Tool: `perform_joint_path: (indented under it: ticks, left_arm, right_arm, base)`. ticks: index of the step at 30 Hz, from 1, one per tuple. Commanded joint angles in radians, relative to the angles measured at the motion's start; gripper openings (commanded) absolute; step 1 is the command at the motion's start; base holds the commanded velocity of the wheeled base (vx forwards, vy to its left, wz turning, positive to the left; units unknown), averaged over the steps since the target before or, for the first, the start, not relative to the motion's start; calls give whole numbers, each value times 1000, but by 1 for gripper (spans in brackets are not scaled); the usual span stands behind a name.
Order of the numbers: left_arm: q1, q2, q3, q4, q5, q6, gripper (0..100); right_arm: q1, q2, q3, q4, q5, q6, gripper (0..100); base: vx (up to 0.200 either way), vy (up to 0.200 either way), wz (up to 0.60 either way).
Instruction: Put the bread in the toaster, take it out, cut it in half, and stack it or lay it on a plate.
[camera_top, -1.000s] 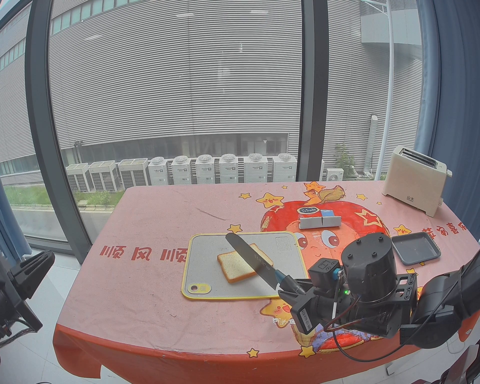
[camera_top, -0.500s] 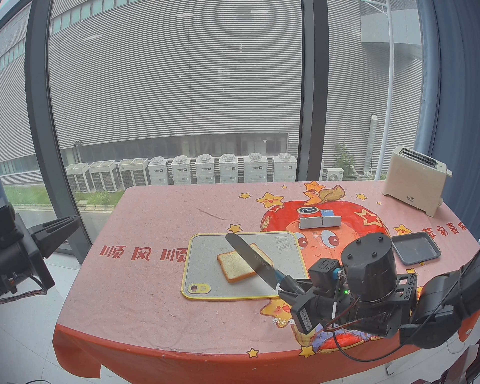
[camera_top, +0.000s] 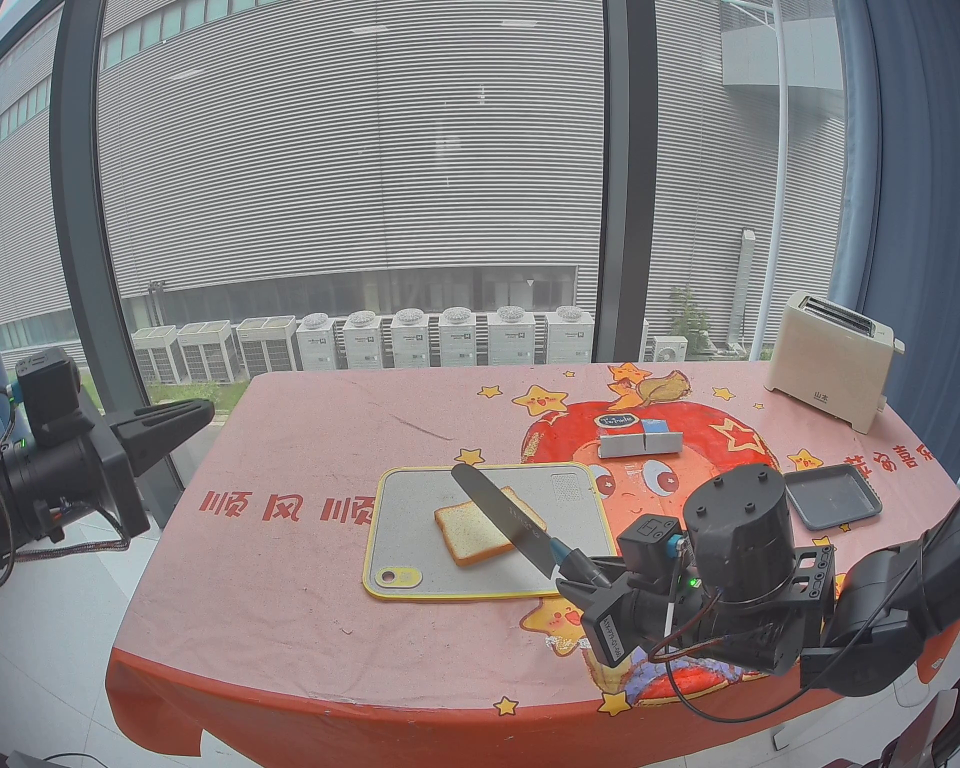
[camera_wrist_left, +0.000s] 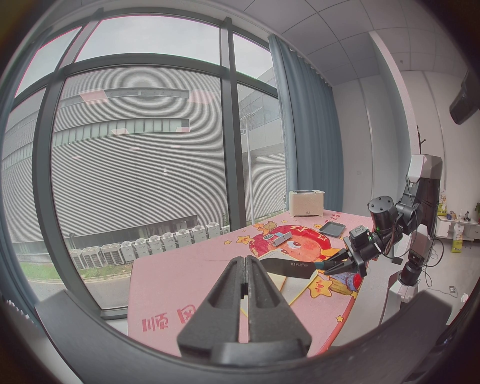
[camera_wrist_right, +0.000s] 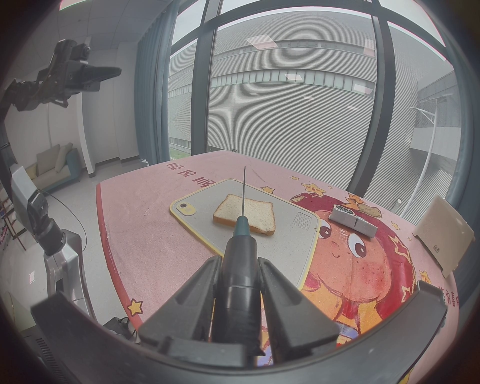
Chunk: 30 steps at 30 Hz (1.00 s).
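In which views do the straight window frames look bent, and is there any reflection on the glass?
Head view: the window frame bows mildly. Both wrist views: frames curve strongly, with dark round borders; ceiling lights reflect on the glass.

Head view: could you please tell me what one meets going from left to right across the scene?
left end effector → bread → block → toaster
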Motion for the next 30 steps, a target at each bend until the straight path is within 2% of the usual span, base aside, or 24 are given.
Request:
perform_joint_path:
  ticks: [1, 10, 12, 15, 19, 30]
  left_arm:
    - [-24, 74, -63, 2, 1, 1, 0]
    - [-44, 163, -146, 2, -12, -5, 0]
    - [-75, 175, -138, -3, -12, -15, 0]
    - [-81, 178, -138, -7, -12, -24, 0]
    - [-84, 172, -143, -7, -13, -58, 0]
    - [-83, 207, -161, -12, -27, -59, 0]
  right_arm:
    - [-3, 3, 0, -1, -1, 1, 0]
    - [2, 0, 5, -1, 1, 2, 0]
    - [3, 1, 5, -1, 1, 2, 0]
    - [3, 6, 9, -1, 1, 5, 0]
    - [0, 7, 12, -1, 2, 5, 0]
    - [-10, -11, -3, 2, 1, 1, 0]
  base:
    - [0, 0, 0]
    - [0, 0, 0]
    - [0, 0, 0]
    - [0, 0, 0]
    - [0, 0, 0]
    - [0, 0, 0]
